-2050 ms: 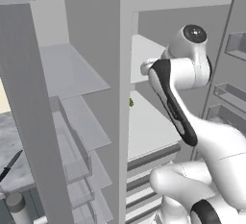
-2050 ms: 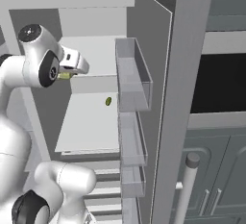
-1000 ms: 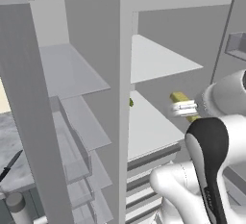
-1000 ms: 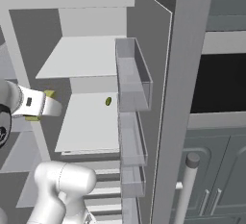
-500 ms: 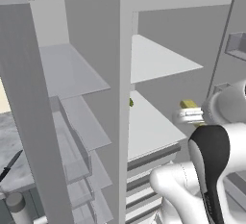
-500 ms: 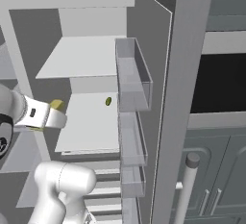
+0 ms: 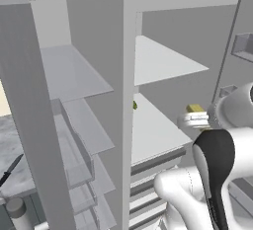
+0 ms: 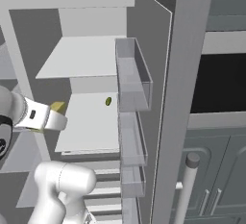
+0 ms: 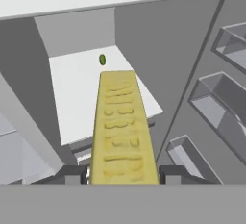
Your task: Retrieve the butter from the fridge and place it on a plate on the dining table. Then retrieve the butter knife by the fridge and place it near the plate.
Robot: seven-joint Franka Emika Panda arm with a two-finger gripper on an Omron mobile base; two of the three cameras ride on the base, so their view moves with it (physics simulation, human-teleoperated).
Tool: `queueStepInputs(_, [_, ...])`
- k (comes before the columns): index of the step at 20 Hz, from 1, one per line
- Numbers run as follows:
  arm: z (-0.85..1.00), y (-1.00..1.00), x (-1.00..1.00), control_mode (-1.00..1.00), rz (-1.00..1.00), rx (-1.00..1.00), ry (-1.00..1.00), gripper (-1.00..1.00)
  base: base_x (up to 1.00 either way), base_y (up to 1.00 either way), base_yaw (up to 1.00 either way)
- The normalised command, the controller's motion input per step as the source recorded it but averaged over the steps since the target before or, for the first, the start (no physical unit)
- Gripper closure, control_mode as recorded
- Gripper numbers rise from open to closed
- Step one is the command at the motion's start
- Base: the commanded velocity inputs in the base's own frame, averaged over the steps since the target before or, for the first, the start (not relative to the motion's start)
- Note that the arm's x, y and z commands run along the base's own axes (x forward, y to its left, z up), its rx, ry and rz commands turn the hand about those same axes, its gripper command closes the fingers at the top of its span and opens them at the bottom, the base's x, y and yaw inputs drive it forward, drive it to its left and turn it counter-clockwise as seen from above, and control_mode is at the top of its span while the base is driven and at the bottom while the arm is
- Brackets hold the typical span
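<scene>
Gripper [image 9: 123, 174] clenches the butter [image 9: 122, 127] around its middle (likely soft, greasy, light); hold it gently across its flat sides.

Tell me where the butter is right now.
The butter is clamped in the hand, just outside the open fridge, in front of the shelf with the green lump.

small olive-green lump [image 8: 108, 101] on a white shelf, grey cabinets [image 8: 216, 170] at right, grey-capped door handle low left
</scene>
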Motion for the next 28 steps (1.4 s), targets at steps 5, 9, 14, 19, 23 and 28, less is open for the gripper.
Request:
queueStepInputs(5, [0.0, 0.0, -0.08, 1.0, 0.0, 0.0, 0.0, 1.0, -0.45, 0.0, 0.0])
queueStepInputs(9, [0.0, 0.0, 0.0, 1.0, 0.0, 0.0, 0.0, 1.0, -0.73, 0.0, -0.02])
queueStepInputs(14, [0.0, 0.0, 0.0, 1.0, 0.0, 0.0, 0.0, 1.0, -0.73, 0.07, -0.07])
queueStepInputs(19, [0.0, 0.0, 0.0, 1.0, 0.0, 0.0, 0.0, 1.0, -0.78, 0.23, -0.15])
queueStepInputs(23, [0.0, 0.0, 0.0, 1.0, 0.0, 0.0, 0.0, 1.0, -0.91, 0.17, -0.16])
queueStepInputs(28, [0.0, 0.0, 0.0, 1.0, 0.0, 0.0, 0.0, 1.0, -0.89, 0.12, -0.29])
